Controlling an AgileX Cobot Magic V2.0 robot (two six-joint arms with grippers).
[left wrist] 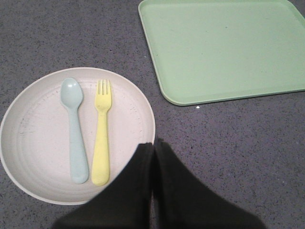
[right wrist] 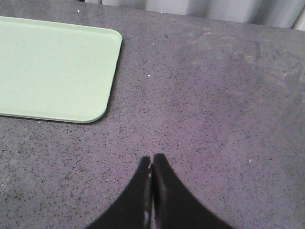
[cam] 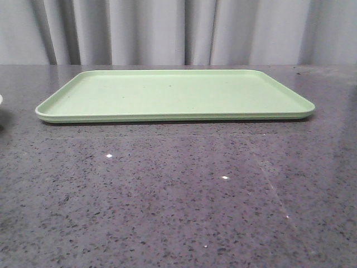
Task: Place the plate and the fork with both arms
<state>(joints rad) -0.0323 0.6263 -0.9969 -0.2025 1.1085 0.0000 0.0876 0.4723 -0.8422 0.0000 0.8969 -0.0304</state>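
Note:
The cream plate (left wrist: 33, 138) lies on the grey table in the left wrist view, and only a sliver of it (cam: 0, 99) shows at the front view's left edge. On the plate the yellow fork (left wrist: 101, 129) lies flat beside a pale blue spoon (left wrist: 75, 129). My left gripper (left wrist: 153, 143) is shut and empty, its tips above the plate's rim on the side toward the tray. My right gripper (right wrist: 152, 158) is shut and empty over bare tabletop, away from the tray's corner. Neither gripper shows in the front view.
A flat light green tray (cam: 173, 95) lies empty at the middle of the table, also seen from the left wrist (left wrist: 228, 47) and the right wrist (right wrist: 52, 67). Grey curtains hang behind the table.

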